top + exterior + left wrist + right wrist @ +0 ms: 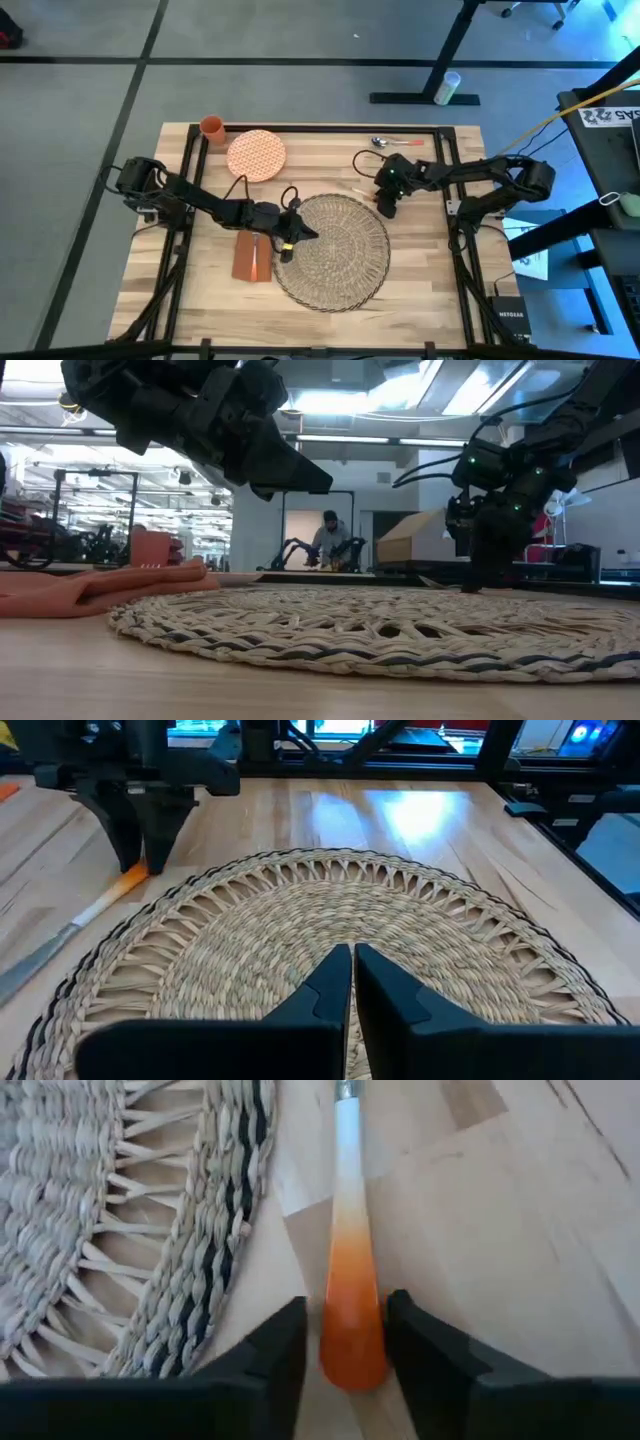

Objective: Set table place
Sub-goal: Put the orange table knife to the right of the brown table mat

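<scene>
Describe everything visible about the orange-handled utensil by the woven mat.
The utensil lies flat on the wooden table, just outside the lacy rim of the woven mat, not touching it. Its glossy handle fades from white near the metal neck to deep orange at the rounded end. The working end is a long, flat metal blade, so it looks like a knife. The right pincer straddles the orange end, one finger on each side, not yet closed.

The left arm reached rightward, low and bent, its hand with fingers pressed together. The right arm stretched leftward, its hand pointing down, fingers slightly parted.
</scene>
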